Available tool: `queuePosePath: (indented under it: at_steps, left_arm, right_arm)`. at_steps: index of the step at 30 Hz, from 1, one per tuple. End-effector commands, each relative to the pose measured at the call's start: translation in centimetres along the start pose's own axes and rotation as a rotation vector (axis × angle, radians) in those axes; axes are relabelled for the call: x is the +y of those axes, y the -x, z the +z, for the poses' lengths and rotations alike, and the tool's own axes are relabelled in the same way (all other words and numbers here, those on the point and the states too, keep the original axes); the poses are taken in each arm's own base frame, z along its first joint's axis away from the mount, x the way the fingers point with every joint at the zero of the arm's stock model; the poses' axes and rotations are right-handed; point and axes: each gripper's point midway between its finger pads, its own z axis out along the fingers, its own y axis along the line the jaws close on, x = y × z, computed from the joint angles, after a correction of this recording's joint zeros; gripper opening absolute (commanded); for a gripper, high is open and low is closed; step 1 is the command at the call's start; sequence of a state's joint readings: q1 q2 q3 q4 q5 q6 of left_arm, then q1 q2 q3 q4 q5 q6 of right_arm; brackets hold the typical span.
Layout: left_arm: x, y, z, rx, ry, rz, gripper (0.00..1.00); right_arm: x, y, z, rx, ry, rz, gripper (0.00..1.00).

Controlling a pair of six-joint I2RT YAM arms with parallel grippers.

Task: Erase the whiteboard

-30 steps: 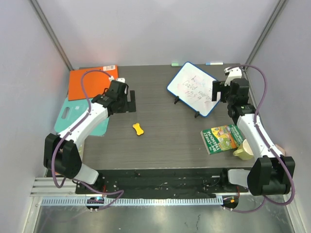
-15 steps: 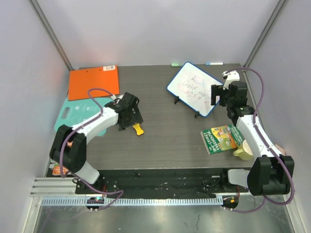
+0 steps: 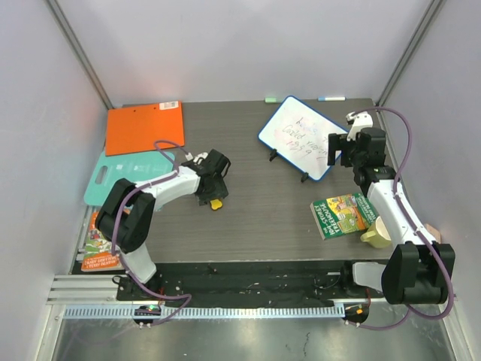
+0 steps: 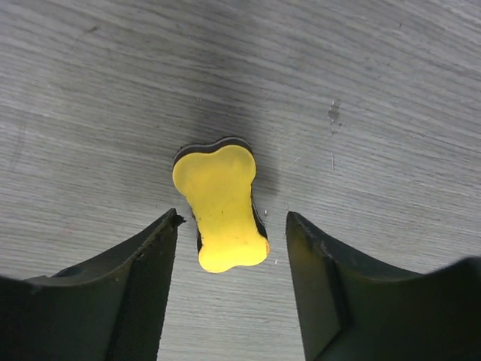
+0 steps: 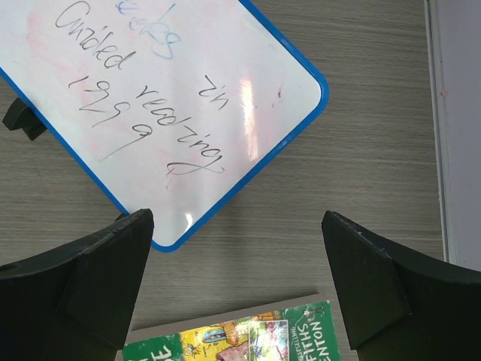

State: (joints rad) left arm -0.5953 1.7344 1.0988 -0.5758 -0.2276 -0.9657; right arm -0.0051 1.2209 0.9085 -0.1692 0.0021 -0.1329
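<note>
The whiteboard [image 3: 297, 136], white with a blue frame and dark handwriting, stands tilted on black feet at the back right; it also shows in the right wrist view [image 5: 161, 113]. A yellow bone-shaped eraser [image 3: 216, 203] lies flat on the table. My left gripper [image 3: 215, 188] is open right over it; in the left wrist view the eraser [image 4: 220, 207] lies between the open fingers [image 4: 143, 271], untouched. My right gripper [image 3: 336, 148] is open and empty, just beside the whiteboard's near right edge.
A green book [image 3: 343, 213] and a pale yellow cup [image 3: 378, 232] lie near the right arm. An orange clipboard [image 3: 143, 126] and a teal board [image 3: 120, 174] lie at the left. A booklet [image 3: 96, 244] lies at the near left edge. A marker [image 3: 331, 98] lies at the back.
My left arm has swung from the back left toward the middle and come down over the yellow eraser, jaws open. The right gripper has barely moved.
</note>
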Motion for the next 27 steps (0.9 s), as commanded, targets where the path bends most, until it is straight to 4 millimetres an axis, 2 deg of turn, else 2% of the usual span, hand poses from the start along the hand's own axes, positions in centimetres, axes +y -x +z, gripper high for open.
queuePosePath:
  at_steps: [1,9,12,13,15,16,18,23,27]
  left_arm:
    - [-0.5,1.4,0.4,-0.062,-0.003,-0.023,0.57]
    - [0.1,1.2,2.1,-0.045,0.064,0.027,0.45]
    - [0.1,1.2,2.3,-0.046,0.066,0.029,0.35]
    - [0.2,1.2,2.3,-0.048,0.067,0.029,0.27]
    - [0.2,1.4,2.1,-0.059,0.063,0.037,0.17]
    - [0.1,1.5,1.9,-0.062,0.062,0.042,0.08]
    - [0.3,2.0,1.7,-0.078,0.072,0.053,0.01]
    - [-0.1,3.0,1.0,-0.113,0.055,0.132,0.0]
    - [-2.0,4.9,-0.8,-0.203,-0.031,0.194,0.0]
  right_arm:
    - [-0.2,1.0,-0.7,-0.041,0.017,0.004,1.0]
    - [-1.0,1.4,-1.2,-0.056,-0.002,0.022,1.0]
    - [-1.1,1.4,-1.2,-0.056,0.0,0.027,1.0]
    - [-1.1,1.4,-1.2,-0.054,0.0,0.027,1.0]
    - [-1.1,1.3,-1.1,-0.05,0.003,0.029,1.0]
    - [-1.3,1.2,-1.1,-0.05,-0.002,0.032,1.0]
    - [-1.3,1.0,-1.0,-0.042,-0.002,0.035,1.0]
    - [-2.3,0.8,-0.8,-0.03,-0.03,0.068,1.0]
    - [-2.5,0.3,-0.1,0.009,0.017,0.113,1.0]
